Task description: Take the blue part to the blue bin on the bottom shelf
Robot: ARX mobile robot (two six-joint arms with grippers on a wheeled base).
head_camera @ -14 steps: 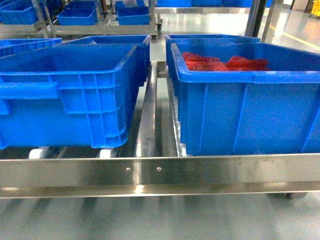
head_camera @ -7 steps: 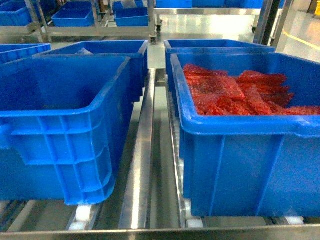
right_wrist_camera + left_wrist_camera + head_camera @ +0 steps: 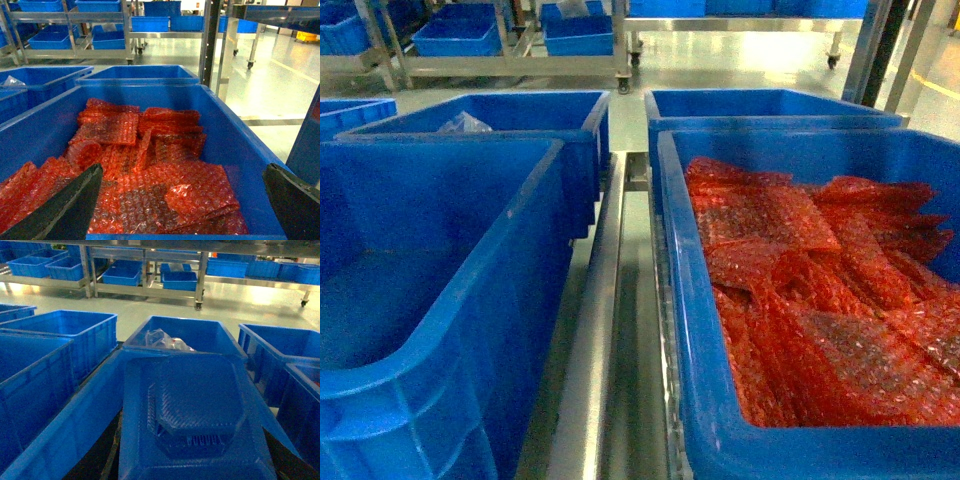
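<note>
blue part – a moulded blue piece with a ribbed raised centre – shows only in the left wrist view, filling the lower middle close to the lens. it lies over the near end of the blue bin, whose wall runs up diagonally on its left. the left gripper most likely holds it.

the head view shows that same blue bin from above, with a bare floor and no part in sight. behind it a far bin holds a clear bag, which the left wrist view shows just beyond the part.

a strip of the bottom shelf, a shiny steel track, runs between the blue bin and the right bin. the two bins stand close, apart by that strip alone.

the right bin is heaped with red bubble wrap. the right wrist view looks into it from the near end, with wrap across the bottom and a little bare wall at the sides. beyond it are open grey floor and racks of more blue bins.

the right gripper hangs over the wrap – its dark fingers are spread to the picture's lower corners, holding and touching nothing.
</note>
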